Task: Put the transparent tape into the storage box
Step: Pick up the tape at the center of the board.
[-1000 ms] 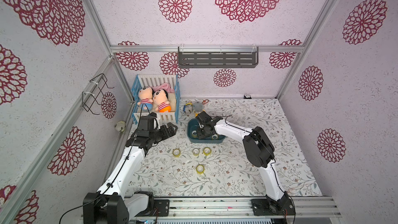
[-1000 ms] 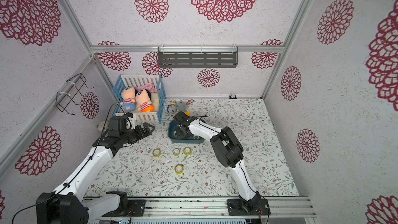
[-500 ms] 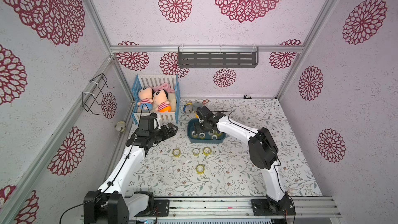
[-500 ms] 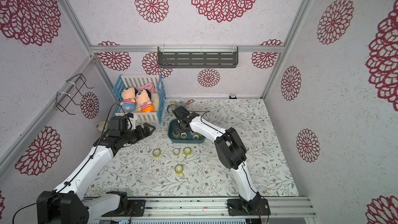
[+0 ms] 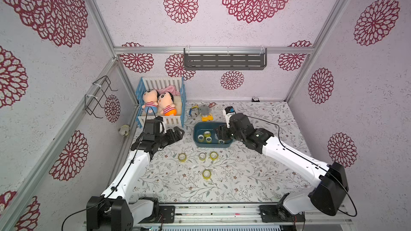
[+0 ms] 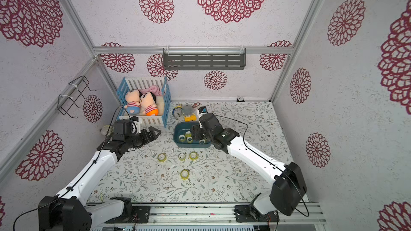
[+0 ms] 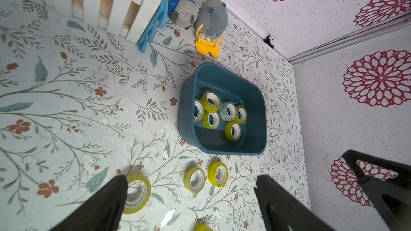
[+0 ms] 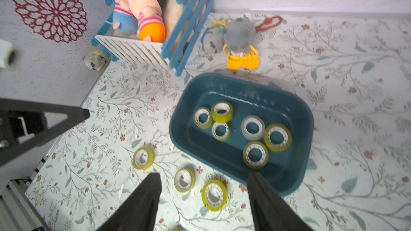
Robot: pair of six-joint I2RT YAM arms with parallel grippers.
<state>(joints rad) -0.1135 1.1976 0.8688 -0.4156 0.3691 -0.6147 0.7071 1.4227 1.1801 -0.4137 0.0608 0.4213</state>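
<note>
The storage box (image 5: 211, 145) (image 6: 189, 145) is a shallow teal tub on the floral table, with several rolls of transparent tape (image 8: 252, 127) lying in it. More yellowish tape rolls (image 5: 182, 157) (image 6: 184, 174) lie loose on the table in front of the box. My right gripper (image 5: 222, 134) (image 8: 204, 175) hovers over the box's right end, open and empty. My left gripper (image 5: 178, 132) (image 7: 191, 177) hangs left of the box, open and empty, above the loose rolls (image 7: 136, 193).
A blue-and-white toy crib (image 5: 162, 101) with two plush dolls stands at the back left. Small toys, a grey plush (image 5: 203, 110) and a yellow piece (image 5: 206, 118), lie just behind the box. Walls enclose the table on three sides.
My right gripper's jaws have gone from narrow to wide over the box and it has drawn back slightly to the right, its elbow swinging outward. The left arm has held still.
</note>
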